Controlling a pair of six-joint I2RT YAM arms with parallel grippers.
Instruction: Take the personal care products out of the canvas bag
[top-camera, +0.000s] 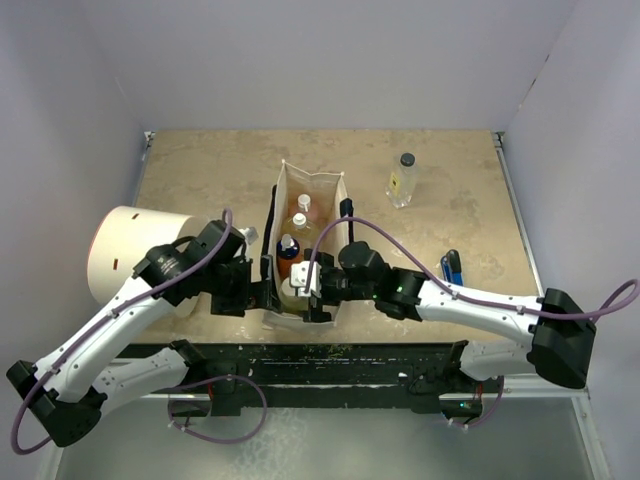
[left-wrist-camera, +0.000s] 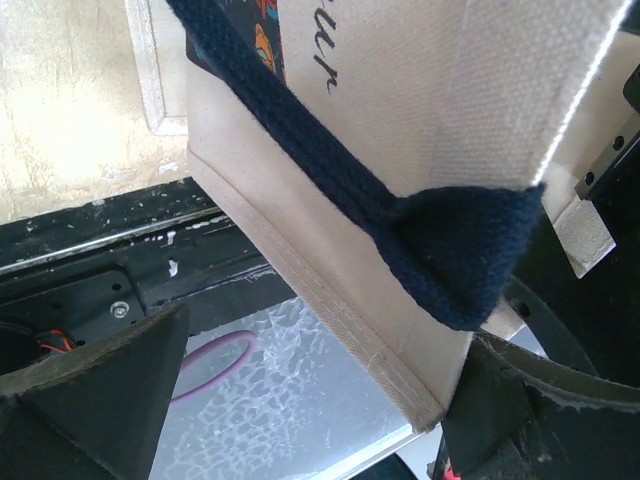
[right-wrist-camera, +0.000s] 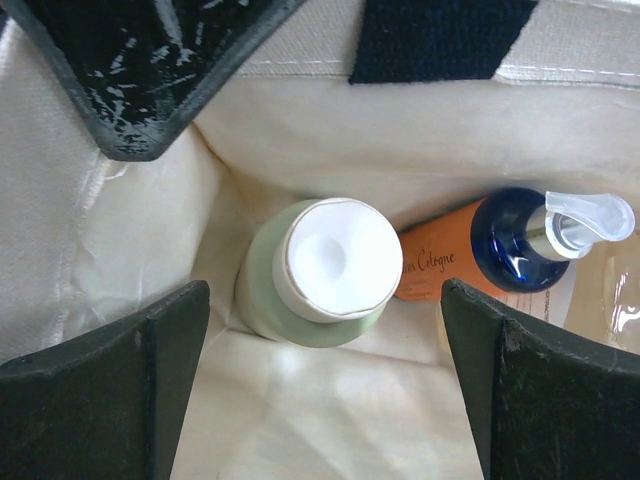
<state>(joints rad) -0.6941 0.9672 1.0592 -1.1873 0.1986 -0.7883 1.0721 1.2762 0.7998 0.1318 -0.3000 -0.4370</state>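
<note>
The beige canvas bag (top-camera: 316, 176) stands open mid-table. My right gripper (top-camera: 308, 286) is open, its fingers reaching into the bag's near end. In the right wrist view the olive-green white-capped bottle (right-wrist-camera: 325, 265) stands upright just beyond the open right gripper (right-wrist-camera: 325, 390), apart from both fingers. The orange-and-blue pump bottle (right-wrist-camera: 480, 255) leans beside it. From above, the pump bottle (top-camera: 288, 246) and two more bottles (top-camera: 302, 205) show inside the bag. A clear black-capped bottle (top-camera: 402, 181) stands outside on the table. My left gripper (left-wrist-camera: 320, 400) is open at the bag's (left-wrist-camera: 400, 110) near-left corner, which lies next to one finger (left-wrist-camera: 540, 410).
A large white cylinder (top-camera: 128, 250) lies at the left, close behind my left arm. A flat blue-and-black tool (top-camera: 452, 266) lies on the table right of the bag. The bag's dark strap (left-wrist-camera: 440, 250) hangs over its corner. The table's black front edge (top-camera: 330, 352) runs below the bag.
</note>
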